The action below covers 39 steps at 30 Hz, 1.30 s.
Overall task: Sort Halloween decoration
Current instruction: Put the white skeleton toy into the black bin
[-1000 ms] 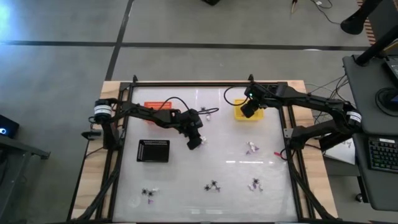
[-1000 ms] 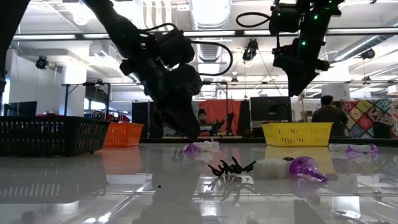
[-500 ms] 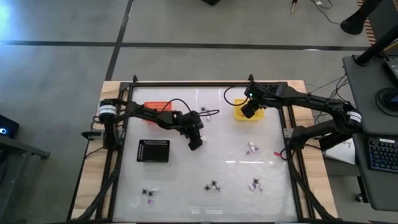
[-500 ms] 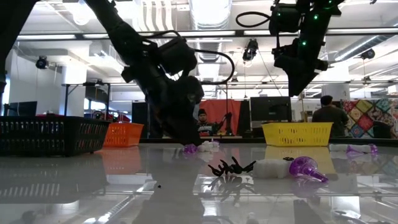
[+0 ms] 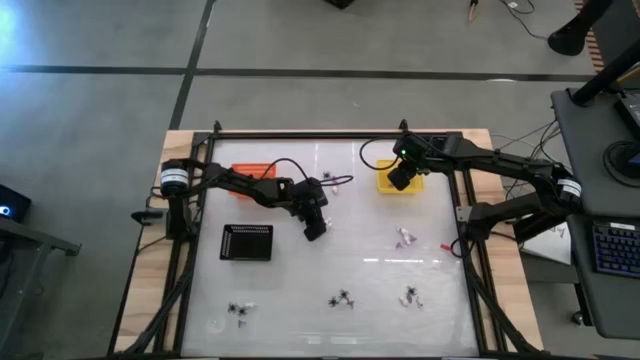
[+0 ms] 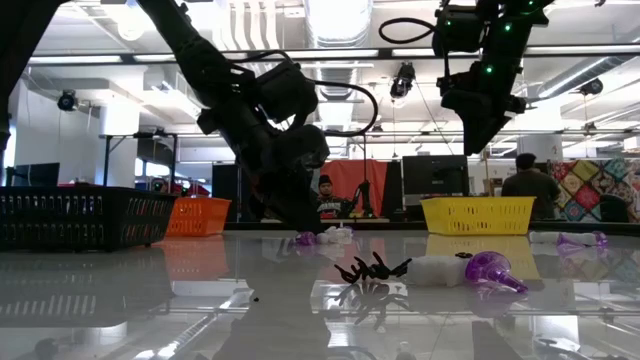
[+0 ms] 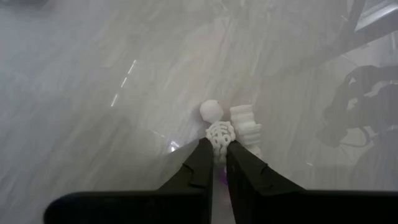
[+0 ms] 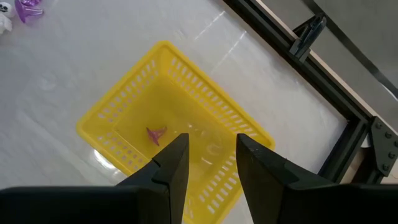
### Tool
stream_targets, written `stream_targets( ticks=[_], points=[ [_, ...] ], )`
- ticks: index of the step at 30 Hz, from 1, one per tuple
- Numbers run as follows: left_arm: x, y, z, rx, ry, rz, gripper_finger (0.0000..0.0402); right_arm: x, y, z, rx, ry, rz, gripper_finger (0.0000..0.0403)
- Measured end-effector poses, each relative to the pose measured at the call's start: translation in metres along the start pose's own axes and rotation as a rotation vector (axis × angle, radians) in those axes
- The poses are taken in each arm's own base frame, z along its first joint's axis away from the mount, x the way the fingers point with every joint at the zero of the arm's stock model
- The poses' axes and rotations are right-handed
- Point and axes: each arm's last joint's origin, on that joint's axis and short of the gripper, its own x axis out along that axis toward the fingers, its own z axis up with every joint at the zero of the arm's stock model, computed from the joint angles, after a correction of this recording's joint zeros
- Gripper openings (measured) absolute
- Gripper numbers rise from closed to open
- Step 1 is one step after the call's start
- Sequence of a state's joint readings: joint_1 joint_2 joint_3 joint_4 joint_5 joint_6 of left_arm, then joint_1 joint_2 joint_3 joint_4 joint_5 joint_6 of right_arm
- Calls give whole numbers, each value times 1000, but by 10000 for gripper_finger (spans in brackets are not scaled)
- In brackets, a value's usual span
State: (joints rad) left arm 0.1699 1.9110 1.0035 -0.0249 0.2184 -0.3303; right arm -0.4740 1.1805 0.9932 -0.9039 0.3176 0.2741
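My left gripper [image 7: 216, 160] is at mid-table, shut on a small white skeleton trinket [image 7: 217, 132] whose round head [image 7: 211, 110] sticks out past the fingertips. A white ribbed trinket [image 7: 245, 124] lies against it. In the low view, the left gripper [image 6: 300, 226] reaches the tabletop beside a purple trinket [image 6: 306, 239]. My right gripper [image 8: 211, 152] hangs open above the yellow tray [image 8: 124, 106], which holds one purple trinket [image 8: 155, 134]. More decorations lie loose: a black spider [image 6: 372, 268] and a purple piece [image 6: 490, 270]. My left gripper pinches the skeleton's lower body [image 7: 217, 144] between its two fingertips [image 7: 200, 163]. The fingers slant down from the table's left side. The ribcage and head lie beyond the tips on the tabletop. A speck of purple [image 7: 221, 177] shows in the gap farther back.
An orange tray [image 5: 250, 168] stands at the far left and a black tray [image 5: 247, 242] left of centre. Loose trinkets lie at the right [image 5: 404, 238] and along the near side [image 5: 343, 298], [image 5: 411, 296], [image 5: 238, 310]. A metal frame [image 5: 300, 134] borders the table.
My left gripper has dipped slightly toward the tabletop at the white and purple trinkets, then held still. The white bit that showed beside its tip in the high view still shows now.
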Motion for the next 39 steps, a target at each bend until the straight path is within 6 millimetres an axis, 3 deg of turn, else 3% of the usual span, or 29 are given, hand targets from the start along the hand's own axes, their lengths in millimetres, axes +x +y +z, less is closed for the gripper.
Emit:
stream_targets(
  ticks=[15, 31, 39],
  points=[
    [-35, -11, 6, 4, 0, 0, 0, 0, -1, 1, -4, -9, -22, 123],
    [-133, -41, -20, 32, 193, 32, 0, 0, 1, 8, 56, -81, 1, 123],
    [-163, -49, -47, 40, 355, 66, 0, 0, 2, 10, 128, -97, 21, 123]
  ],
)
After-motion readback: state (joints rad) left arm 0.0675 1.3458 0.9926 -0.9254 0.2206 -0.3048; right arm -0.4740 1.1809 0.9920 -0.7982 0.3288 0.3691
